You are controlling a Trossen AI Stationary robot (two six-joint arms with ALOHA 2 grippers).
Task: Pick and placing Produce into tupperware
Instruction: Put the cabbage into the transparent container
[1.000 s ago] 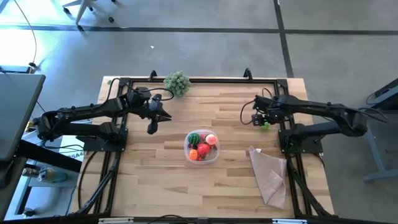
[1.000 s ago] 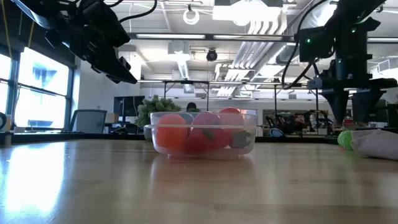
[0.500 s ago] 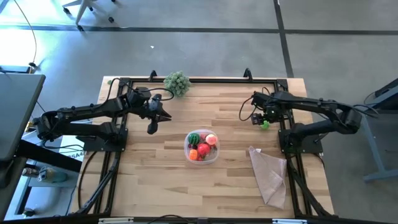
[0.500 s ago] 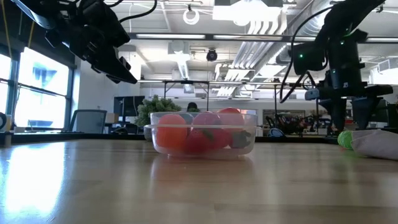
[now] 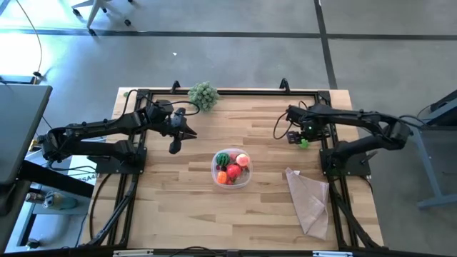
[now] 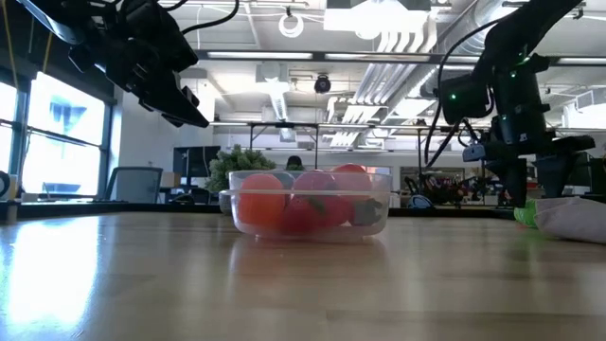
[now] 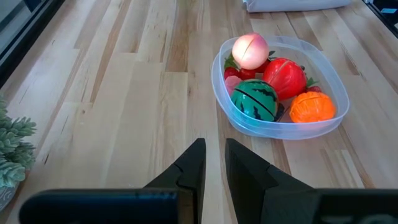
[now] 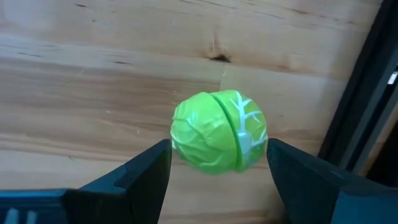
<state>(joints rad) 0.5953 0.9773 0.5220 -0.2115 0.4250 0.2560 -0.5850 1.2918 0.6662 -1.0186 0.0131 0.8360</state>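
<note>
Wood-plank desk (image 5: pixel 178 200) seen from above: the tupperware (image 5: pixel 231 169) sits near the middle, already holding several produce pieces, and the right end effector (image 5: pixel 303 138) hangs over a green cabbage (image 5: pixel 304 143) at about 3 o'clock from the tub, close to the black frame (image 5: pixel 321 114). The left end effector (image 5: pixel 174 146) waits at 10 o'clock, fingers shut and empty. A tan cloth (image 5: pixel 309 200) lies at 4 o'clock, a plant clump (image 5: pixel 203 94) at 12.

At desk level, the cloth (image 6: pixel 573 218) half hides the cabbage (image 6: pixel 524 213).

Past the left wrist, the tub (image 7: pixel 280 87) looks nearly full.

At the right wrist, open fingers (image 8: pixel 140 171) flank the cabbage (image 8: pixel 219 131) without touching. I reckon the round ball could squirt sideways toward the frame rail (image 8: pixel 360 99) if the pinch lands off-centre, or roll off the heap once dropped.
</note>
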